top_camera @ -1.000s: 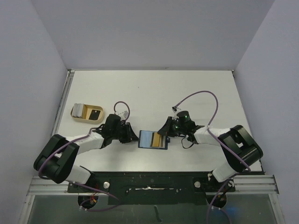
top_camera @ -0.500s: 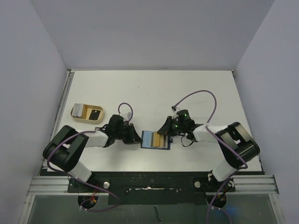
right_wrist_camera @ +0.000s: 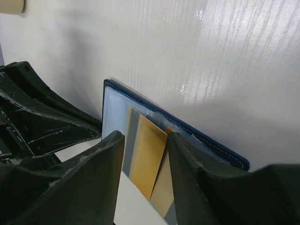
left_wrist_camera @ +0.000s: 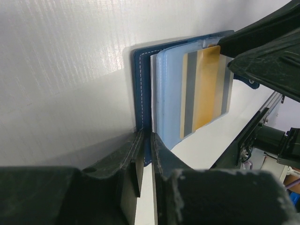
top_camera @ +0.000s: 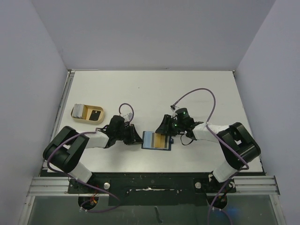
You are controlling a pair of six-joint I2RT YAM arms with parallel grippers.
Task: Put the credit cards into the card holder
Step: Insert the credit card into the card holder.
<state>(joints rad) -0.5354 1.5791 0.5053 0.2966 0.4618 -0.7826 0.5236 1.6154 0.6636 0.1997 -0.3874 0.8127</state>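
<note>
While left end effector (left_wrist_camera: 146, 140) pinches card holder (left_wrist_camera: 142, 89), right end effector (right_wrist_camera: 146, 138), parted, straddles half-hidden gold card (left_wrist_camera: 206, 89).

Gold card (top_camera: 161, 140) on open card holder (top_camera: 147, 139)

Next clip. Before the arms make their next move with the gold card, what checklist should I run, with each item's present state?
1. Card holder lying open on the table: ok.
2. Left end effector pinching the holder's navy edge: ok, shut on it.
3. Gold card started into a pocket: ok, its far end looks tucked under the clear pocket, but most of it sticks out.
4. Right end effector gripping the gold card: not yet. Its fingers flank the card, but are parted.
5. Black card in the holder: not ok, it lies in the tray.
</note>
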